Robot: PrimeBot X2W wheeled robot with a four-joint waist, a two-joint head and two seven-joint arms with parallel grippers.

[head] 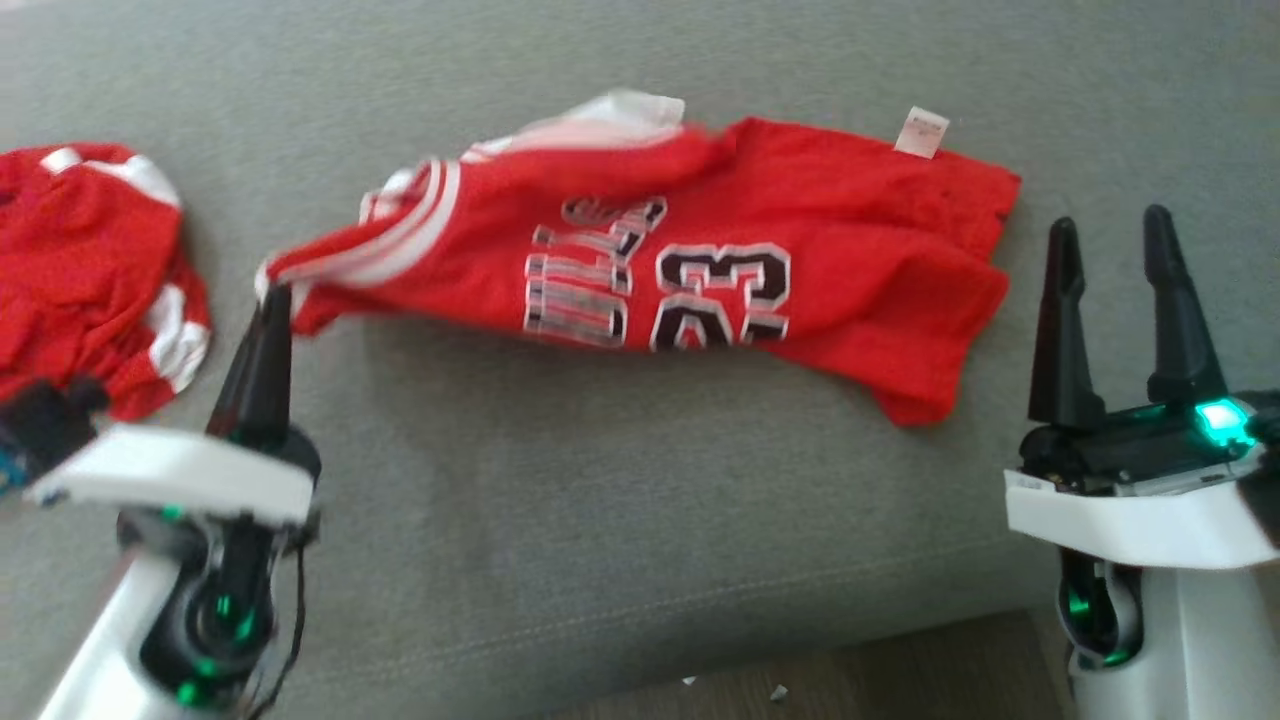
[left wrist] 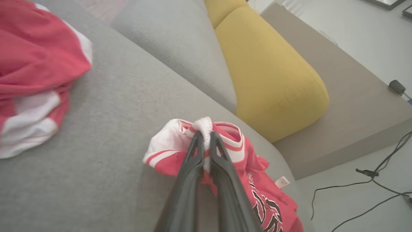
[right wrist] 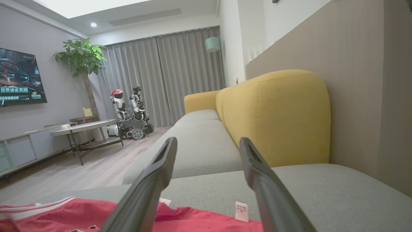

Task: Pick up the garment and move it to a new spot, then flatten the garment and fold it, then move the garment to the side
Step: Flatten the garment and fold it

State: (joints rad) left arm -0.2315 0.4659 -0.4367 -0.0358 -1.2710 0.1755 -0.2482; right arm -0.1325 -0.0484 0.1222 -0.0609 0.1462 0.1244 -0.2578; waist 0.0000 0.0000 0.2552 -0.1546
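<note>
Item: garment [head: 700, 260], red jersey, lay rumpled mid-sofa [head: 600, 500]. My left tool [head: 273, 297] pinched its striped left end; my right tool [head: 1108, 220] stood wide, empty. Flattening, folding, setting aside: outstanding.

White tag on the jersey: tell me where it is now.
In the head view the white tag sticks out from the far edge of the red jersey near its right end, beyond and left of the open right gripper.
</note>
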